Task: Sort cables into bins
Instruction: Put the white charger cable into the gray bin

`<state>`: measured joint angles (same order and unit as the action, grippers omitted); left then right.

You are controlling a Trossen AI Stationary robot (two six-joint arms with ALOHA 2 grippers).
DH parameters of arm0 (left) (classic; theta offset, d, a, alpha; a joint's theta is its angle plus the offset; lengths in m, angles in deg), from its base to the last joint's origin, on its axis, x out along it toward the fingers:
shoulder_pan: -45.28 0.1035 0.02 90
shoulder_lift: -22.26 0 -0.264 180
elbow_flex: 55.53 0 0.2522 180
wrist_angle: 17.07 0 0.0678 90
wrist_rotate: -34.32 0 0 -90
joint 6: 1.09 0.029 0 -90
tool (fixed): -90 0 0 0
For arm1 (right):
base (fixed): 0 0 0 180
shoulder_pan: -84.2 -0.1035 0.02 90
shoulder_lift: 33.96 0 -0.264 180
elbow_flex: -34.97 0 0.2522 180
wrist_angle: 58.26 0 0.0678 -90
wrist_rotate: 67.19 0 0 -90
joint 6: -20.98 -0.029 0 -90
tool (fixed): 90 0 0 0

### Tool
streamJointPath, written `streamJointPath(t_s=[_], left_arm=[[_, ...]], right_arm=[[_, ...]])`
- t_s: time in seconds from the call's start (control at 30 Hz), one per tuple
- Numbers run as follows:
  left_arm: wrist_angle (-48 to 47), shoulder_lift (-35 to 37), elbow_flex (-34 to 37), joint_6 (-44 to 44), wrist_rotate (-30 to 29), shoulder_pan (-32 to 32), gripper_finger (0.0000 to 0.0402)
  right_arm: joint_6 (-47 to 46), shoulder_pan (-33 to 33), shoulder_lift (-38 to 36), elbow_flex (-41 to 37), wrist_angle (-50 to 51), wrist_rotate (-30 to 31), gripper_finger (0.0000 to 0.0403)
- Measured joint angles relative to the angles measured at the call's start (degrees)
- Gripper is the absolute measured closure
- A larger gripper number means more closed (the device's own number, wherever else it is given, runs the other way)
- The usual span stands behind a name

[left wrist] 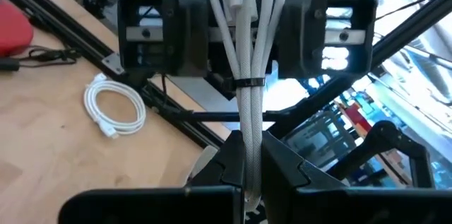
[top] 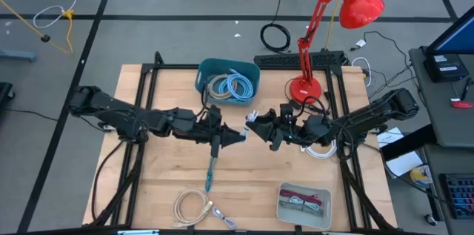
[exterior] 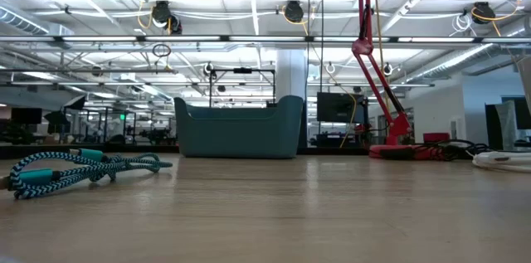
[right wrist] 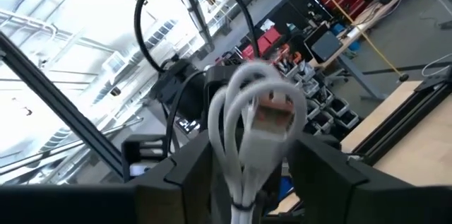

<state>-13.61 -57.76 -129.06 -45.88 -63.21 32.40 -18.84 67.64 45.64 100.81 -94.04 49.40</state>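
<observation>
A grey cable bundle (left wrist: 247, 111), bound by a black tie (left wrist: 247, 83), spans between my two grippers high above the table's middle. My left gripper (left wrist: 247, 174) is shut on one end; my right gripper (right wrist: 254, 174) has the looped end between its fingers. In the high view the left gripper (top: 237, 136) and right gripper (top: 253, 122) nearly meet. The teal bin (top: 248, 75) at the far edge holds light blue and beige coils. The grey tray (top: 285, 209) at the near edge holds short maroon and grey pieces. A teal braided cable (top: 210, 172) lies flat on the table. My left gripper pinches the bundle's tail end (left wrist: 247, 150) below the black tie between its two fingers, coming level from the table's left, with the bundle running on along the fingers. My right gripper has the bundle's loops (right wrist: 244, 118) between its two fingers, filling the gap, and comes from the table's right, tilted slightly up. The bundle is clear of the table.
A beige coil (top: 194, 207) lies near the front edge and a white coil (left wrist: 115, 109) lies at the right, under the right arm. A red desk lamp (top: 307, 87) stands at the far right beside the teal bin. Bare wood lies around the teal braided cable.
</observation>
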Motion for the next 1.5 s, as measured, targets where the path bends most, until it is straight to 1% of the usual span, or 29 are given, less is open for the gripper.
streamJointPath(t_s=[0.13, 0.5, 0.8, 0.87, 0.93, 1.03, 1.17, 1.23, 1.33, 1.43, 1.5], left_arm=[[0.37, 0.13, 0.0, 0.82, -0.09, 0.77, 0.0384], [-0.21, 0.14, 0.0, 1.63, 1.55, 2.5, 0.0384], [-0.16, 0.14, 0.0, 2.26, 2.05, 3.08, 0.0384], [0.03, 0.27, 0.0, 2.33, 2.44, 3.08, 0.0369], [-0.19, 1.14, 0.03, 2.68, 3.13, 3.09, 0.0343], [-0.61, 3.09, 0.02, 3.14, 2.82, 3.28, 0.0308], [-3.94, 6.32, 0.04, 4.45, 2.05, 3.26, 0.0288], [-5.68, 8.31, 0.04, 4.94, 1.48, 3.21, 0.0286], [-10.04, 11.73, -0.02, 5.82, -0.52, 3.19, 0.0284], [-14.35, 14.69, -0.02, 6.61, -3.39, 2.55, 0.0283], [-17.51, 16.55, 0.0, 6.96, -5.34, 1.84, 0.0283]], right_arm=[[0.0, -0.02, 0.0, 0.0, 0.02, -1.17, 0.026], [-1.1, -0.28, 0.0, 0.0, 0.09, -0.93, 0.0319], [-1.29, -0.33, 0.0, 0.0, 0.07, -1.24, 0.0349], [-1.01, -0.33, -0.06, 0.0, 0.02, -2.19, 0.0353], [-0.9, -0.33, -0.34, 0.02, 0.37, -2.93, 0.0356], [-0.64, -0.49, -0.9, 0.03, 2.34, -5.71, 0.036], [-0.38, -0.5, -2.52, 0.02, 4.75, -7.94, 0.0368], [-0.95, -0.63, -3.63, 0.04, 7.37, -9.64, 0.0371], [-2.81, -1.25, -6.09, 0.02, 15.39, -15.21, 0.0372], [-5.97, -2.91, -9.43, 0.04, 29.12, -20.32, 0.0372], [-9.26, -4.44, -11.41, 0.04, 40.02, -23.34, 0.0372]])
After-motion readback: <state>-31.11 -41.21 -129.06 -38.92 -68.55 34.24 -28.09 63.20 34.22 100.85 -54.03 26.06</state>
